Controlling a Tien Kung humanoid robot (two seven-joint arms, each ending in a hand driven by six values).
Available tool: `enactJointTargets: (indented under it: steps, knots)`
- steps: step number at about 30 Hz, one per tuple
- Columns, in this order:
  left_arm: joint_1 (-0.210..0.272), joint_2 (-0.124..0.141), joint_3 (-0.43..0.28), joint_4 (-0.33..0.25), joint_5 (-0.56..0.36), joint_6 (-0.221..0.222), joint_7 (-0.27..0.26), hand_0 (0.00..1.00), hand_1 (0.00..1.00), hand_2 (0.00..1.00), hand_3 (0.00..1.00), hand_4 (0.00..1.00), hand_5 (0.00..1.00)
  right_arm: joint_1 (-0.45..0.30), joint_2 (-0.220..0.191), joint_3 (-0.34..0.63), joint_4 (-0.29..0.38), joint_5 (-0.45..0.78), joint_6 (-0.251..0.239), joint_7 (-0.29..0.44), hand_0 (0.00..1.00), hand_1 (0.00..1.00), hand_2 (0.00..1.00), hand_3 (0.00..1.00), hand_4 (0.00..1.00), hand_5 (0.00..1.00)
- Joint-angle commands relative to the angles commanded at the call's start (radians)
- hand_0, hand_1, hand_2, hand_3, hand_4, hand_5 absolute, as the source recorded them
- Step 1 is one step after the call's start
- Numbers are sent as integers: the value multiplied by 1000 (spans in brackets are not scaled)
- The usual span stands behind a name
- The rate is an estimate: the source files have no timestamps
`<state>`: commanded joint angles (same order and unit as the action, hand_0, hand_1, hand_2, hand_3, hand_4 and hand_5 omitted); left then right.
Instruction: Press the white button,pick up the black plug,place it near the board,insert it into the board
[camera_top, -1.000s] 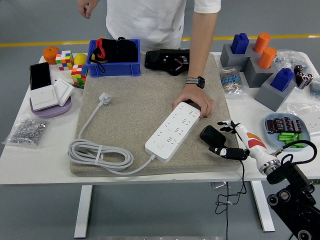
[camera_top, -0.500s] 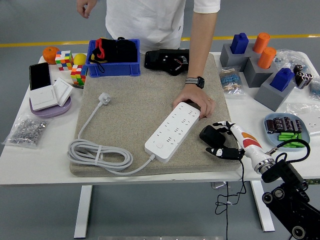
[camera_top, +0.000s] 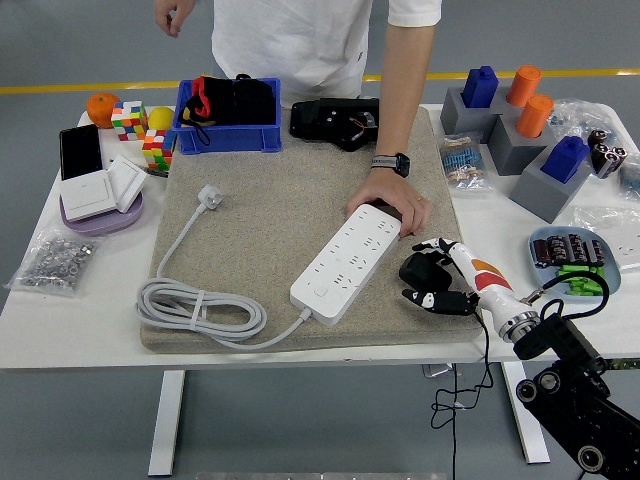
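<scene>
Your tabletop (camera_top: 80, 310) carries a beige mat (camera_top: 260, 200) with the power strip (camera_top: 345, 262), whose far end a person's hand (camera_top: 392, 203) steadies. Your right hand (camera_top: 445, 285) has moved left toward the strip, fingers (camera_top: 428, 297) open around the black plug (camera_top: 418, 270), still at the strip's 3 o'clock, near enough to grip it.

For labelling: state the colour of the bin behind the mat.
Blue bin, clearest in the head view.

You are in a lab: grey floor with a yellow line (camera_top: 100, 88), a white table (camera_top: 80, 320) crowded with test props like Rubik's cubes (camera_top: 128, 118) and a blue bin (camera_top: 228, 130).
</scene>
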<state>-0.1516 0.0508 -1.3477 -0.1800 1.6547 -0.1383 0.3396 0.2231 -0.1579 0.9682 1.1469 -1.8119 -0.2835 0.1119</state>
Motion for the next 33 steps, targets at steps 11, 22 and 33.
enactJointTargets:
  steps: [11, 22, 33]
  knots:
    - [-4, 0, 2, 0, -2, 0, -1, 699, 670, 647, 650, 562, 191, 11, -3, 1, -10, -2, -8, 6, 635, 630, 594, 647, 847, 235]
    - [-1, 0, -2, 0, 1, 0, 0, 699, 670, 647, 650, 562, 191, 13, -2, -2, -17, -9, -15, 4, 558, 568, 543, 622, 786, 161]
    - [-4, -1, 3, 0, -3, 0, -1, 699, 670, 647, 650, 562, 191, 18, -2, -5, -25, -21, -46, 9, 421, 412, 420, 563, 713, 2]
